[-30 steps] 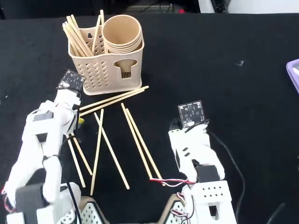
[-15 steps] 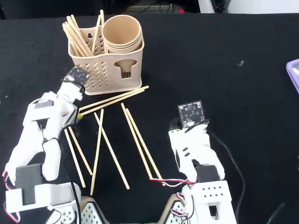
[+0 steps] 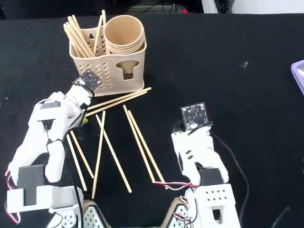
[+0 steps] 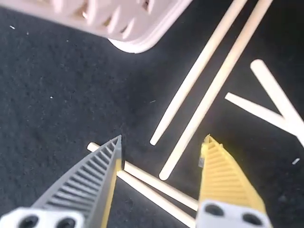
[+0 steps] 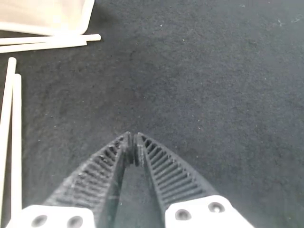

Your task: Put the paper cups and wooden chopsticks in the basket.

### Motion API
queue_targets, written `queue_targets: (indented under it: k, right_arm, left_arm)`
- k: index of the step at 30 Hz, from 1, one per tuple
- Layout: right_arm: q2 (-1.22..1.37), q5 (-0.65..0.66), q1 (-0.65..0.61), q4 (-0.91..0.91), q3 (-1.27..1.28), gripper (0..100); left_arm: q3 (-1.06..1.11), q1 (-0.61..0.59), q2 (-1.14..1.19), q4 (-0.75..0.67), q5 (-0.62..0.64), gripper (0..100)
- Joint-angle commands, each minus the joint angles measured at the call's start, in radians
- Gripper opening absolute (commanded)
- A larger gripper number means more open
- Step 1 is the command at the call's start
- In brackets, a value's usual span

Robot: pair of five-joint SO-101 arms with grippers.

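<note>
A beige slotted basket [image 3: 109, 66] stands at the back left, holding a stack of paper cups [image 3: 124, 32] and several wooden chopsticks [image 3: 80, 38]. More chopsticks lie loose on the black table: a pair [image 3: 118, 99] just in front of the basket, a pair [image 3: 142, 145] in the middle, and others [image 3: 99, 152] to the left. My left gripper [image 4: 161, 147] is open low over the near ends of the front pair [image 4: 209, 80], beside the basket's corner [image 4: 137, 28]. My right gripper [image 5: 132, 142] is shut and holds nothing, over bare cloth right of the middle pair [image 5: 12, 123].
A purple object [image 3: 299, 73] pokes in at the table's right edge. The right arm's red cable [image 3: 173, 185] crosses the near end of the middle pair. Two more chopsticks [image 4: 156, 183] run under my left gripper's fingers.
My left arm has swung right and toward the basket, bringing its open gripper over the ends of the front chopstick pair. The right arm has kept still.
</note>
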Motion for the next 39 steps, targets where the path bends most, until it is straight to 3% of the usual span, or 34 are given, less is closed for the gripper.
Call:
queue_targets:
  k: [1,15,22,31,36,39]
  right_arm:
    - [-0.019,-0.003,-0.003,-0.023,-0.002,2.1]
    - [-0.019,-0.003,-0.003,-0.023,-0.002,2.1]
    - [-0.019,-0.003,-0.005,-0.023,-0.002,2.1]
    - [-0.019,-0.003,-0.003,-0.023,-0.002,2.1]
    - [-0.019,-0.003,-0.005,-0.023,-0.004,2.1]
    - [-0.019,-0.003,-0.005,-0.023,-0.004,2.1]
  left_arm:
    - [0.015,0.004,-0.014,0.009,-0.012,27]
    - [0.113,0.004,-0.017,0.008,-0.014,27]
    - [0.090,0.002,-0.051,0.025,0.014,12]
    - [0.007,-0.016,-0.382,0.451,0.457,29]
    - [0.070,-0.039,-0.393,0.491,0.775,29]
    - [0.079,-0.064,-0.311,0.460,0.890,29]
